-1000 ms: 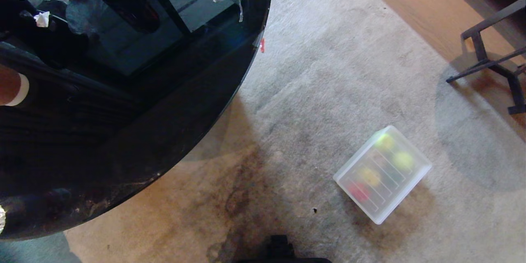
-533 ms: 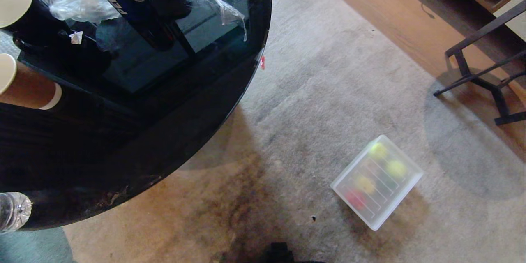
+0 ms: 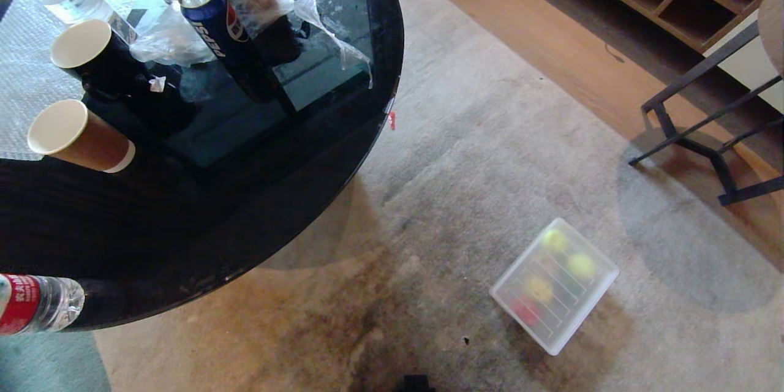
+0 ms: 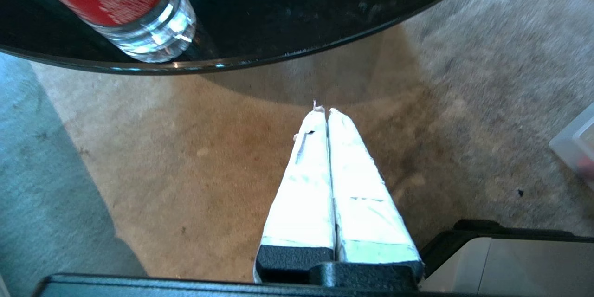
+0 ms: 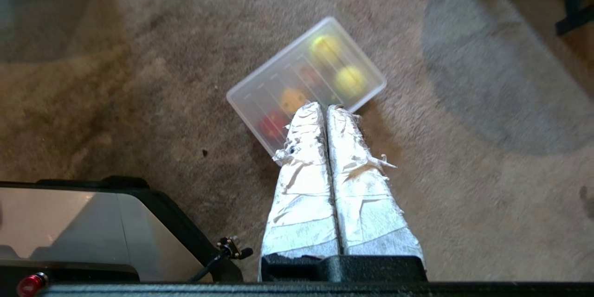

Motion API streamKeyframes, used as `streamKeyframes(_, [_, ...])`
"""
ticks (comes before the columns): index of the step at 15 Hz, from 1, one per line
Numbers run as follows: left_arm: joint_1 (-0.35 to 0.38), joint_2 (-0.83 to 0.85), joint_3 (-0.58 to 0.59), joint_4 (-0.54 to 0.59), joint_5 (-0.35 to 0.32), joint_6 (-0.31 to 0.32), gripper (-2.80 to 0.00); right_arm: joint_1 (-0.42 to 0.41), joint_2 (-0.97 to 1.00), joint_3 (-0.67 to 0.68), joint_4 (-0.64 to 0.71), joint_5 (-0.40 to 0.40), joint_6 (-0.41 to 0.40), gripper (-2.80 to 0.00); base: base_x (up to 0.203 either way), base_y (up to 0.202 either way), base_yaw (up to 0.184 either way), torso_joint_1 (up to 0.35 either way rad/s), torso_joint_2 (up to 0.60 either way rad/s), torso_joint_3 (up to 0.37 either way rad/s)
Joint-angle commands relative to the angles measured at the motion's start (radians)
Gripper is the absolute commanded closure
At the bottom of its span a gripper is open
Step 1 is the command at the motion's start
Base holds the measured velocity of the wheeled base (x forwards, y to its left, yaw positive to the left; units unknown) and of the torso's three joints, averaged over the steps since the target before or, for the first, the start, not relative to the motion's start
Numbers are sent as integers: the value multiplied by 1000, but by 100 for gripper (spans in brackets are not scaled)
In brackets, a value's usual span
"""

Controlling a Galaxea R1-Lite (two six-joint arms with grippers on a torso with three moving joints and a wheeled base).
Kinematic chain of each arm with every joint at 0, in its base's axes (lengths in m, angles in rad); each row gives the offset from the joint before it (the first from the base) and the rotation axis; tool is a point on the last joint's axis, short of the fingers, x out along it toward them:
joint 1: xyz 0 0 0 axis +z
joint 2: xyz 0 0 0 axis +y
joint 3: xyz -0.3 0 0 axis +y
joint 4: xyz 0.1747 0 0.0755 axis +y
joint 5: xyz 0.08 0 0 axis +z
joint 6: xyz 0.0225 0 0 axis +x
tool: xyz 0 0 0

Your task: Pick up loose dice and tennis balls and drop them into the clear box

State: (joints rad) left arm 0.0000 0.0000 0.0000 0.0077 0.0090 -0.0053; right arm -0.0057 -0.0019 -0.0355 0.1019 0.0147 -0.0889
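Head view shows the clear box (image 3: 554,285) on the grey carpet (image 3: 490,153), closed under its ribbed lid, well apart from the round black worktop (image 3: 202,208). Through the frosted plastic I make out two tennis balls (image 3: 568,252), a yellow die (image 3: 539,287) and a red die (image 3: 527,311); other dice I cannot tell. My right tool (image 5: 325,107) is clenched, empty, above the box's edge. My left tool (image 4: 326,112) is clenched and empty over the carpet, near the worktop's rim and a water bottle (image 4: 125,7).
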Motion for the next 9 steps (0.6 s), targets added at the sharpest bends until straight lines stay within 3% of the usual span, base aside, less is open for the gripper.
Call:
streamKeyframes(1, [0,0,2,0,0,-1,0,0,2,0,4,1,-1,0,0,0,0,1,4,194])
streamKeyframes(9, [0,0,1,0,1,-2,0,0,2,0,2,1,0,0,0,0,0,2,1,202])
